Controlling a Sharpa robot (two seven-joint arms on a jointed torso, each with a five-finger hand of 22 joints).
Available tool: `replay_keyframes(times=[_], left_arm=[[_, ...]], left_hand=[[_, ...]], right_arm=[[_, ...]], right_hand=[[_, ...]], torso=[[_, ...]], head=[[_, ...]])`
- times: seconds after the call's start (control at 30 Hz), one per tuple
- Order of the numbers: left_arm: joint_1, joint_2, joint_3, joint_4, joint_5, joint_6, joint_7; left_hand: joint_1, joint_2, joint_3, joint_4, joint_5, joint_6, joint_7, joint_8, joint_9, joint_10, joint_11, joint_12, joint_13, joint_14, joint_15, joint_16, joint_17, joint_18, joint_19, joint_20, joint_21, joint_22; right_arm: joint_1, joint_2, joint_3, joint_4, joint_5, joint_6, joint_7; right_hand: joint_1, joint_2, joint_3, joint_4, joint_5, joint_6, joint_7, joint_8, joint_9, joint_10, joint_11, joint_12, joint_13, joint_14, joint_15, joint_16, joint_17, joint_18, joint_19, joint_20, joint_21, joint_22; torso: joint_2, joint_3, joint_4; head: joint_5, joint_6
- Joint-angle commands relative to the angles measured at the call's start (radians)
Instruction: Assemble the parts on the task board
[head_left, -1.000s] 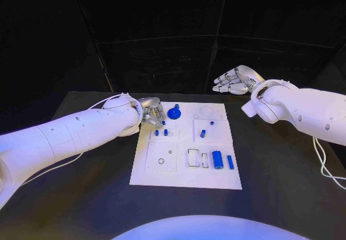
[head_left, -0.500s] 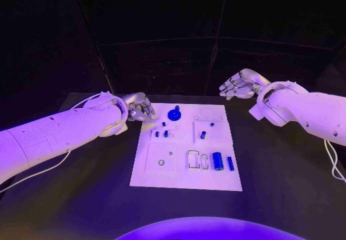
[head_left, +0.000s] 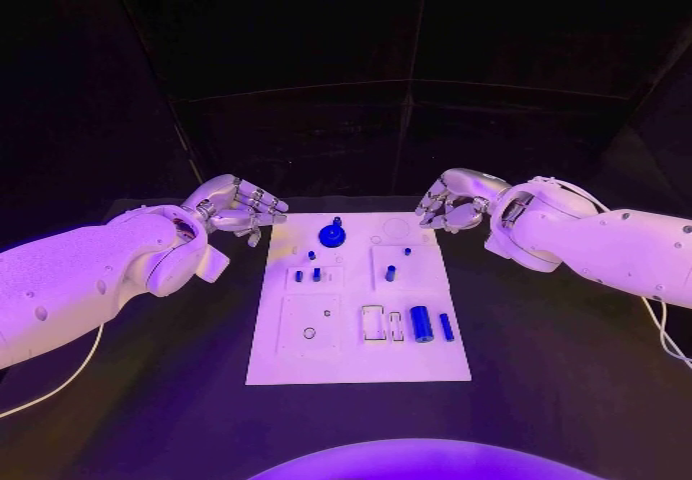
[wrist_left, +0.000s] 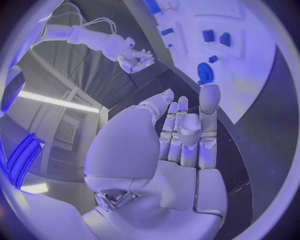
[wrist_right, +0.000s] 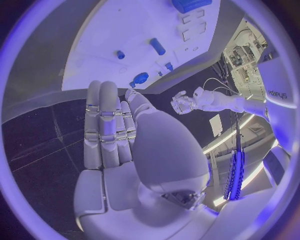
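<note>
The white task board (head_left: 353, 350) lies in the middle of the black table. On it are a round blue knob (head_left: 332, 235) at the far end, small blue pegs (head_left: 307, 273), a short blue piece (head_left: 389, 272) and a blue cylinder (head_left: 421, 323) beside a thin blue pin (head_left: 446, 326). My left hand (head_left: 238, 207) hovers off the board's far left corner, fingers extended and holding nothing. My right hand (head_left: 450, 200) hovers over the far right corner, also holding nothing. The left wrist view shows my left hand's straight fingers (wrist_left: 181, 135) with the knob (wrist_left: 204, 73) beyond them. My right hand (wrist_right: 115, 130) is likewise bare.
The board has empty recesses: a ring outline (head_left: 397, 228), a square plate with a small ring (head_left: 310, 332), and rectangular slots (head_left: 372, 320). Bare black table (head_left: 159, 400) lies on both sides of the board. A white cable (head_left: 58, 385) trails from the left arm.
My left hand has drawn back from the board's far left edge, out to the left. My right hand has come in toward the board's far right corner. The camera has shifted slightly.
</note>
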Motion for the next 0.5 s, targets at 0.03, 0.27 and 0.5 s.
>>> replay_keyframes(times=[0.03, 0.27, 0.5], left_arm=[[0.0, -0.013, -0.001, 0.029, 0.302, 0.01, 0.14], [-0.003, -0.03, -0.006, 0.067, 0.352, 0.019, 0.17], [-0.005, -0.035, -0.008, 0.083, 0.36, 0.02, 0.183]], left_hand=[[-0.005, 0.008, -0.001, 0.003, -0.001, 0.006, 0.002, -0.001, -0.001, 0.003, 0.002, 0.004, 0.001, -0.019, 0.001, -0.02, -0.034, 0.019, -0.02, 0.001, -0.042, -0.032], [-0.002, 0.011, -0.001, 0.002, 0.0, 0.004, 0.005, -0.004, -0.002, 0.0, 0.004, 0.005, 0.002, -0.04, 0.003, -0.042, -0.071, 0.026, -0.044, 0.003, -0.093, -0.07], [-0.001, 0.011, -0.002, 0.001, 0.0, 0.001, 0.007, -0.005, -0.003, 0.0, 0.005, 0.006, 0.003, -0.043, 0.003, -0.044, -0.074, 0.027, -0.047, 0.003, -0.099, -0.074]], right_arm=[[-0.014, 0.003, 0.0, 0.017, -0.164, 0.021, -0.065], [-0.046, 0.029, 0.0, 0.015, -0.206, 0.04, -0.085], [-0.065, 0.055, 0.0, 0.001, -0.222, 0.055, -0.09]], right_hand=[[-0.005, -0.018, 0.014, 0.007, -0.006, -0.004, 0.006, -0.008, -0.001, -0.021, 0.004, -0.021, -0.002, 0.049, 0.001, 0.156, 0.154, -0.001, -0.003, 0.005, 0.042, 0.028], [-0.014, -0.047, 0.054, 0.019, -0.007, -0.035, 0.021, -0.01, -0.001, -0.053, 0.017, -0.044, -0.001, 0.044, 0.014, 0.393, 0.394, 0.001, -0.033, 0.016, 0.135, 0.097], [-0.019, -0.061, 0.082, 0.019, -0.008, -0.058, 0.031, -0.009, -0.001, -0.084, 0.026, -0.041, -0.004, 0.037, 0.024, 0.503, 0.505, 0.002, -0.061, 0.028, 0.198, 0.143]], torso=[[0.0, -0.0002, 0.0032], [0.002, 0.0007, 0.0038], [0.004, 0.0016, 0.0013]], head=[[-0.013, -0.001], [-0.012, -0.002], [-0.007, -0.004]])
